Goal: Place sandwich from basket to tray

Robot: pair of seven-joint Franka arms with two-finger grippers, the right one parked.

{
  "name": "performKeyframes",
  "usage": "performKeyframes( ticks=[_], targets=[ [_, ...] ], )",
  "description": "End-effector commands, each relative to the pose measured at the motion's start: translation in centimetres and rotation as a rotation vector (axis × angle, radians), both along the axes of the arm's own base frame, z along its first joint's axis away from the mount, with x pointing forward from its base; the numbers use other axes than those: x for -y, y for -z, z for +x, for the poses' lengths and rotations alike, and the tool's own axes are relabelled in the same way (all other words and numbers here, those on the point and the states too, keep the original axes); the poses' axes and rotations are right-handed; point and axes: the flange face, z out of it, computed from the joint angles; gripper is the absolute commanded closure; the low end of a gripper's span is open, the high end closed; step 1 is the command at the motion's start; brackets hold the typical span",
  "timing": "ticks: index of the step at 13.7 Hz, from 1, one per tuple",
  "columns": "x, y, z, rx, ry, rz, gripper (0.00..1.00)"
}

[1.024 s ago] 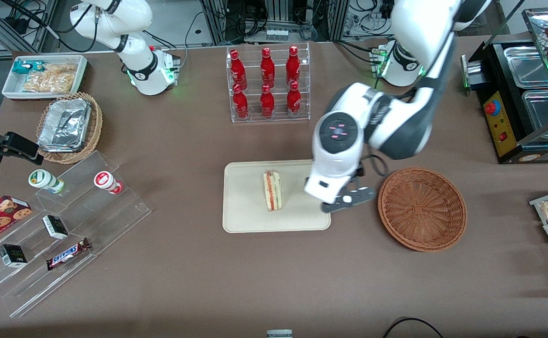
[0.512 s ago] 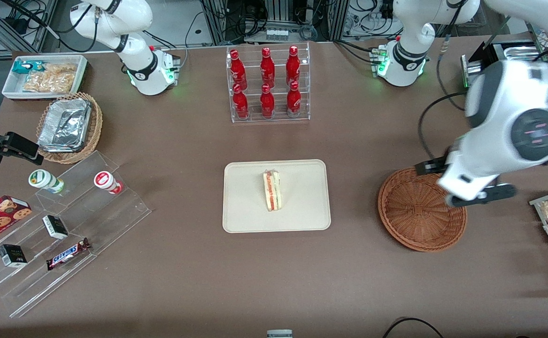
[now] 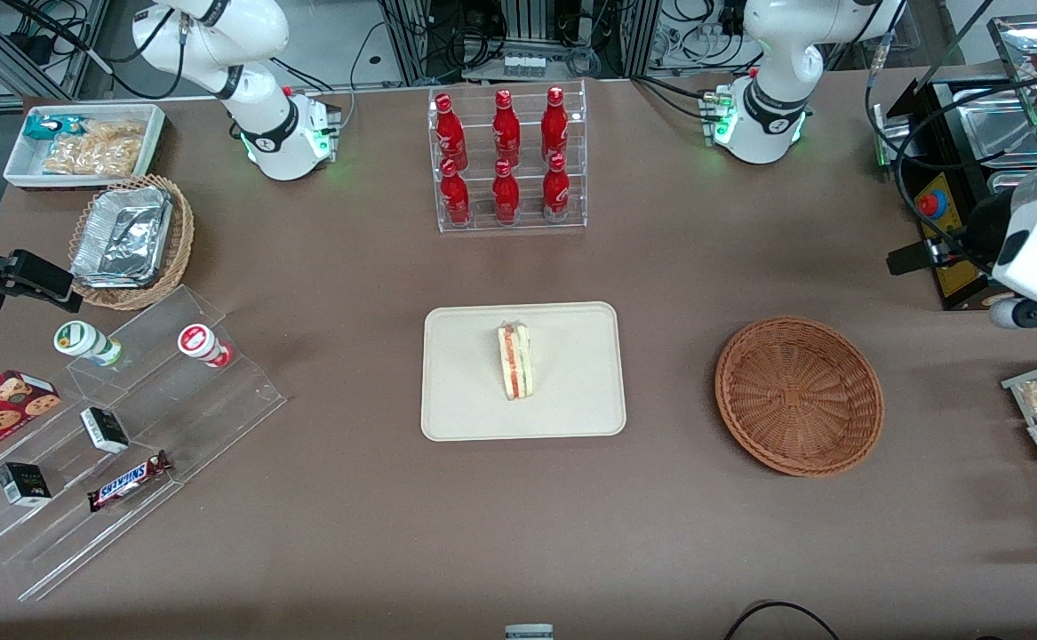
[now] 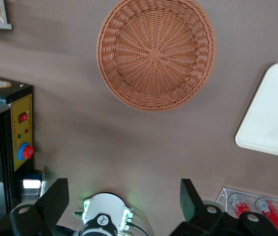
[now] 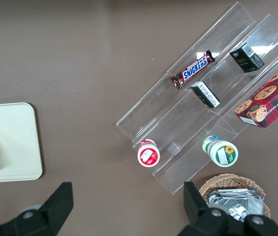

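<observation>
Sandwich [image 3: 514,361] lying mid-tray [image 3: 456,391] on desk [image 3: 518,533], basket [image 3: 798,396] sitting just beside tray toward working arm's end, claw [image 4: 124,201] spread wide with nothing gripped, raised above desk near basket

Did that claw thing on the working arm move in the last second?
Yes. The left arm's gripper swung away from the flat cream rectangular tray, passed over the round reddish-brown wicker basket, and now hangs toward the working arm's end of the table, jaws open.
</observation>
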Motion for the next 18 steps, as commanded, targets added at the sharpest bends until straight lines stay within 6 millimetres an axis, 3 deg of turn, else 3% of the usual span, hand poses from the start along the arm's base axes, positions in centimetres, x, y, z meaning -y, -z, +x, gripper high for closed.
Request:
performKeyframes(
  ticks=[1,4,8,10,18],
  targets=[
    [0.5,-0.9,-0.7,-0.001,0.04,-0.018,0.0],
    [0.6,-2.2,-1.5,0.026,0.044,-0.019,0.0],
    [-0.3,-2.5,-4.9,0.027,0.037,0.016,0.0],
    [1.2,-2.7,-5.0,0.042,0.081,0.093,0.0],
    [0.7,-3.4,-5.4,0.023,0.106,0.038,0.0]
  ],
)
